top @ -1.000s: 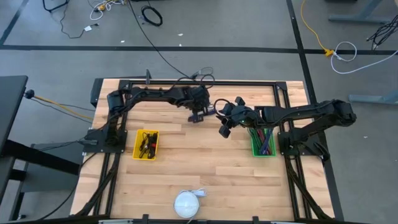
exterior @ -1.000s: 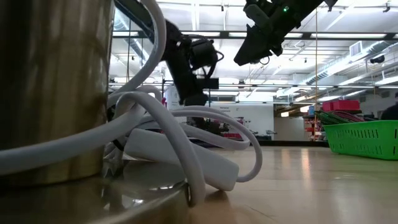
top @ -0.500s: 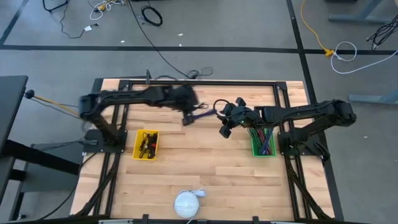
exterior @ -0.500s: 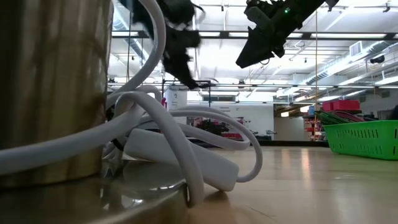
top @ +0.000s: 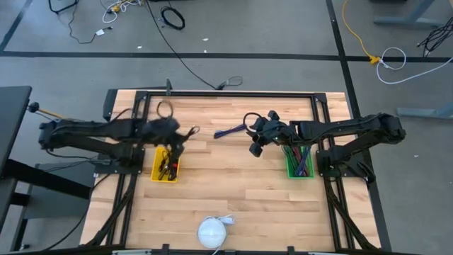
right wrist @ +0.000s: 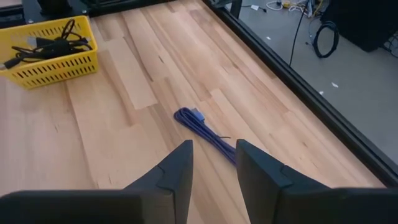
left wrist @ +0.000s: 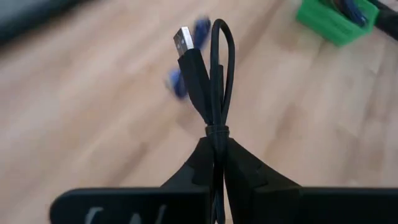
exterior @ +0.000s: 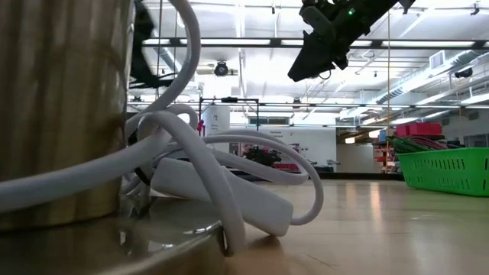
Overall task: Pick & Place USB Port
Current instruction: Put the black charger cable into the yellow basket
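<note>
A bundled black USB cable (left wrist: 210, 81), its metal plug (left wrist: 184, 38) at the free end, is in my left gripper (left wrist: 216, 144), which is shut on it. In the high view that gripper (top: 184, 135) hangs above the far right corner of the yellow basket (top: 166, 164), which holds several black cables. A blue cable (top: 230, 131) lies flat on the table at far centre. My right gripper (top: 255, 148) hovers open above the table right of it, its fingers (right wrist: 181, 167) apart with nothing between them. A green basket (top: 299, 162) with cables stands at the right. My left gripper pinches the black cable bundle at its tied waist (left wrist: 216, 129) between its two fingers. The looped strands and the plug stick out beyond the fingertips. The bundle is lifted clear of the table and the basket.
A white round device with a white cord (top: 213, 231) sits near the front edge; in the low view the cord (exterior: 221, 176) fills the foreground. Black frame rails (top: 226, 93) run round the table. Bare wood lies between the two baskets.
My left gripper has swung from the far centre of the table, beside the blue cable, toward the left edge and upward, rolling as it went. It has stayed shut on the black cable, now above the yellow basket. The blue cable has stayed on the table.
</note>
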Controlling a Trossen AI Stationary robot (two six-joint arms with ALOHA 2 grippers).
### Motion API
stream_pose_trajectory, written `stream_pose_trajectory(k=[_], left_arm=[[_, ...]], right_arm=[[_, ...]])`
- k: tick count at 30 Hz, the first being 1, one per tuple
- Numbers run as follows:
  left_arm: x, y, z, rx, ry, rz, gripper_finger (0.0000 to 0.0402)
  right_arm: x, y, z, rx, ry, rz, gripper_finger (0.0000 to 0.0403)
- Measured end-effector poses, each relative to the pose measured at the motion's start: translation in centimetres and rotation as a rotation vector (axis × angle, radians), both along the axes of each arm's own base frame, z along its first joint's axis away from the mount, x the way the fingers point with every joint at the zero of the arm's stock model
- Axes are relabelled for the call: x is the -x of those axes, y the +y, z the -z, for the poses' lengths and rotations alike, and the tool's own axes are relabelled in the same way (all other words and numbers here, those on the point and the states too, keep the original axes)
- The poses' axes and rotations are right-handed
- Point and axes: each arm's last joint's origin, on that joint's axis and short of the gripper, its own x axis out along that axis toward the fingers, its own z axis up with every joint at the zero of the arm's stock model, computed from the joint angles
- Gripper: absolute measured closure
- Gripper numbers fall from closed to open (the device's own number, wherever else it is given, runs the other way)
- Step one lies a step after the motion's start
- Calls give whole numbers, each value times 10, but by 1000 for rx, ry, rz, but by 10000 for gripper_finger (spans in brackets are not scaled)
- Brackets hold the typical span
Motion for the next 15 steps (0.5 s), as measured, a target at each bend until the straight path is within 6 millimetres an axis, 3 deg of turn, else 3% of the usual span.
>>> stream_pose_trajectory(k=[5,8,15], left_arm=[[33,-20,22,136,39,-40,384],[55,-27,31,179,120,-164,384],[77,-42,27,318,43,-279,384]], right_arm=[[0,0,0,1,-4,0,280],[0,0,0,0,-4,-2,280],[0,0,0,7,10,-7,280]])
